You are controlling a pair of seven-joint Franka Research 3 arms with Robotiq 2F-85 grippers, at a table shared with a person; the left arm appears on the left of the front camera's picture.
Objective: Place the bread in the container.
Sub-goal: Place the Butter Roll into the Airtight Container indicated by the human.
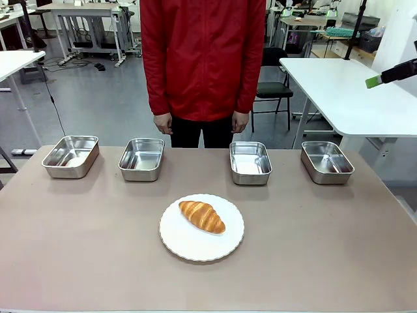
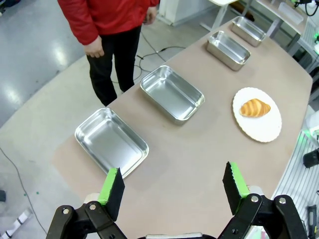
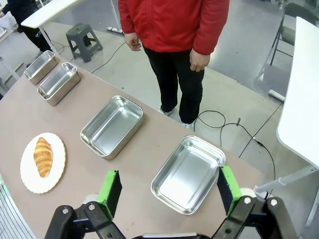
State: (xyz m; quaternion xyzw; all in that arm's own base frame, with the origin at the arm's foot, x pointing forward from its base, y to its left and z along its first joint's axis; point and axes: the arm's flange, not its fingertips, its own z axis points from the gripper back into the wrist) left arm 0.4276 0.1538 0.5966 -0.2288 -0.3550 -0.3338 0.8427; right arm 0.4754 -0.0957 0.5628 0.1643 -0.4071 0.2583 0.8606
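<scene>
The bread lies on a plate in the middle of the worktop, in front of four pans ranged left to right along the far edge, a person behind them.

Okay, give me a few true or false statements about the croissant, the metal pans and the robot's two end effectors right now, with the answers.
1. The bread lies on the white plate. True.
2. Five steel pans stand on the table. False: there are four pans, in a row beyond the plate.
3. The left end effector is shut on the bread. False: it is open and holds nothing.
4. The right end effector is open. True.
5. The person holds the bread. False: the person's hands hang empty at their sides.
</scene>
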